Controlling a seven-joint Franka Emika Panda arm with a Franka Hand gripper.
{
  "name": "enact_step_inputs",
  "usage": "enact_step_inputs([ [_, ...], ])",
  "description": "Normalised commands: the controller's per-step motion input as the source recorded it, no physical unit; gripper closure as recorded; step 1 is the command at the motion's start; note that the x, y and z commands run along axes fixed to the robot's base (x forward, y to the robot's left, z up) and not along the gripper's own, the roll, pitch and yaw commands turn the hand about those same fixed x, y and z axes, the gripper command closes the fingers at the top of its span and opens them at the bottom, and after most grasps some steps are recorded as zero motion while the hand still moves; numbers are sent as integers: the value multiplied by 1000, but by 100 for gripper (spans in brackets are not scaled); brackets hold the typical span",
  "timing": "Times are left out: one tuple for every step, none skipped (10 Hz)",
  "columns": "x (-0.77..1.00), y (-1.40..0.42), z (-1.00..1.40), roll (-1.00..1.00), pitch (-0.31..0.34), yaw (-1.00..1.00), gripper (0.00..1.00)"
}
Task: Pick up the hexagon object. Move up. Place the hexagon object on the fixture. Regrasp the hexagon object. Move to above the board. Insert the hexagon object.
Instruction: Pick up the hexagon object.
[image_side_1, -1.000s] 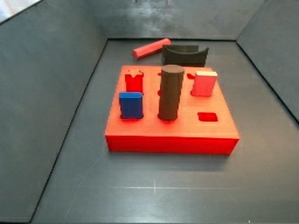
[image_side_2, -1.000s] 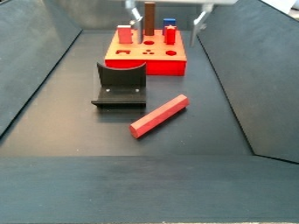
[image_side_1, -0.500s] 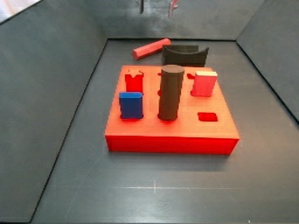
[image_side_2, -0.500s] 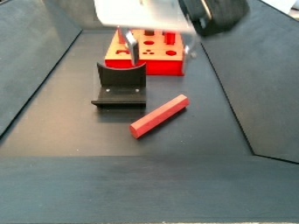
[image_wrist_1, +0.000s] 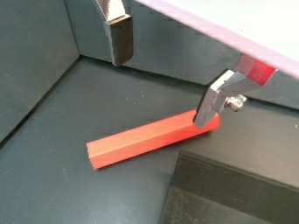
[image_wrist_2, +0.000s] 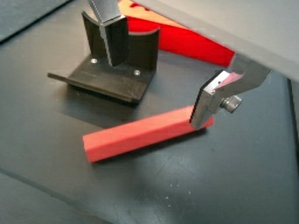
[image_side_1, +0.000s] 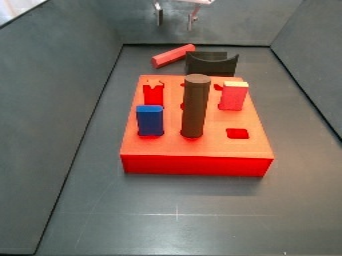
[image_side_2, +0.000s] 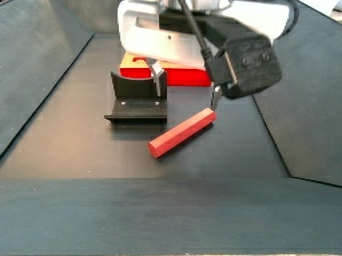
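Red hexagon object (image_side_2: 182, 133) lies flat on the dark floor, just beside the fixture (image_side_2: 135, 97) | gripper (image_wrist_1: 163, 77) hangs over its far end, jaws wide apart, nothing held | board (image_side_1: 197, 131) sits well apart, pegs upright.

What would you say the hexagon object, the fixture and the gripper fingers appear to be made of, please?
The hexagon object looks like matte red plastic: even colour, soft sheen, crisp facets. The fixture seems dark metal or hard plastic, satin, with screw heads in its base. The fingers are flat, silvery, probably metal. The gripper hangs open above the bar, holding nothing.
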Motion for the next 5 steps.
enact_step_inputs([
  [-86,0,-340,-134,-149,-100,0],
  [134,106,-306,-94,-34,-63,0],
  [260,429,-180,-153,0,-209,0],
  [340,397,-191,-151,0,-186,0],
  [243,269,-246,-174,-26,-197,0],
])
